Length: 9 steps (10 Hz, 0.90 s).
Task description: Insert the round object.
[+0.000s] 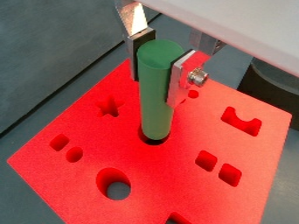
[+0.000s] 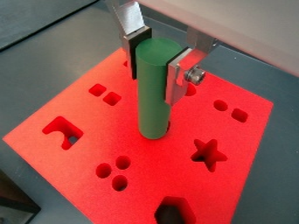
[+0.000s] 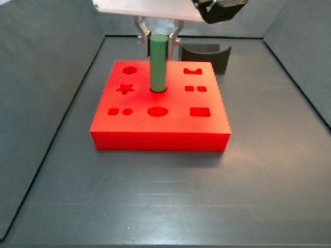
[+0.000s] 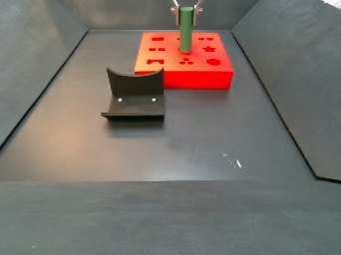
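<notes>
Red block (image 3: pixel 162 131) sits upper centre in a side view. Round object (image 1: pixel 156 92) stands vertical, its lower tip at a round hole mid-block. My gripper (image 1: pixel 163 52) clamps its top; push straight down.

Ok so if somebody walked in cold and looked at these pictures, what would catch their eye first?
Probably the bright red block on the dark floor, its top cut with star, round and square holes. Next, the green peg standing upright with its lower end just above a hole near the block's middle, the gripper clamped on its upper part. The dark grey curved block sits apart on the floor.
</notes>
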Tool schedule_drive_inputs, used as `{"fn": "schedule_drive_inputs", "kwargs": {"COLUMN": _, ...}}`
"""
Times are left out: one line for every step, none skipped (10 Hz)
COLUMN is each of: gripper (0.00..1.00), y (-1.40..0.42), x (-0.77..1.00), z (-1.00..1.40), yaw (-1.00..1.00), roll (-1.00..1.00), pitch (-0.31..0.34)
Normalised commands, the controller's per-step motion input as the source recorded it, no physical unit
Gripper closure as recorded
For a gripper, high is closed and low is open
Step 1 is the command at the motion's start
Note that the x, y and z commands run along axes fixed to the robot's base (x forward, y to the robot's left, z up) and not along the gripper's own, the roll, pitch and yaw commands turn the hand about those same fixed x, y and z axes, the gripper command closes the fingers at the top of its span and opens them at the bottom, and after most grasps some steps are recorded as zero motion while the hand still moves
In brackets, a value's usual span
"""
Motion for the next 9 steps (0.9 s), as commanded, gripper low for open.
{"fn": "schedule_drive_inputs", "kwargs": {"gripper": 1.00, "y": -0.05, "x": -0.25, "z": -0.13, "yaw": 0.00, "roll": 0.00, "pitch": -0.121}}
{"fn": "schedule_drive_inputs", "kwargs": {"gripper": 1.00, "y": -0.23, "x": 0.01, "z": -0.13, "yaw": 0.00, "roll": 0.09, "pitch": -0.044}}
{"fn": "schedule_drive_inputs", "kwargs": {"gripper": 1.00, "y": -0.08, "x": 0.25, "z": -0.20, "yaw": 0.00, "roll": 0.10, "pitch": 0.000}}
{"fn": "schedule_drive_inputs", "kwargs": {"gripper": 1.00, "y": -0.20, "x": 0.41, "z": -0.17, "yaw": 0.09, "roll": 0.13, "pitch": 0.007}}
{"fn": "schedule_drive_inputs", "kwargs": {"gripper": 1.00, "y": 0.00, "x": 0.30, "z": -0.29, "yaw": 0.01, "roll": 0.10, "pitch": 0.000}}
{"fn": "schedule_drive_inputs", "kwargs": {"gripper": 1.00, "y": 0.07, "x": 0.18, "z": -0.34, "yaw": 0.00, "roll": 0.09, "pitch": 0.000}}
{"fn": "schedule_drive_inputs", "kwargs": {"gripper": 1.00, "y": 0.05, "x": 0.00, "z": -0.33, "yaw": 0.00, "roll": 0.04, "pitch": -0.004}}
{"fn": "schedule_drive_inputs", "kwargs": {"gripper": 1.00, "y": 0.00, "x": -0.03, "z": -0.29, "yaw": 0.00, "roll": 0.01, "pitch": -0.011}}
{"fn": "schedule_drive_inputs", "kwargs": {"gripper": 1.00, "y": 0.00, "x": 0.00, "z": -0.57, "yaw": 0.00, "roll": 0.12, "pitch": -0.059}}
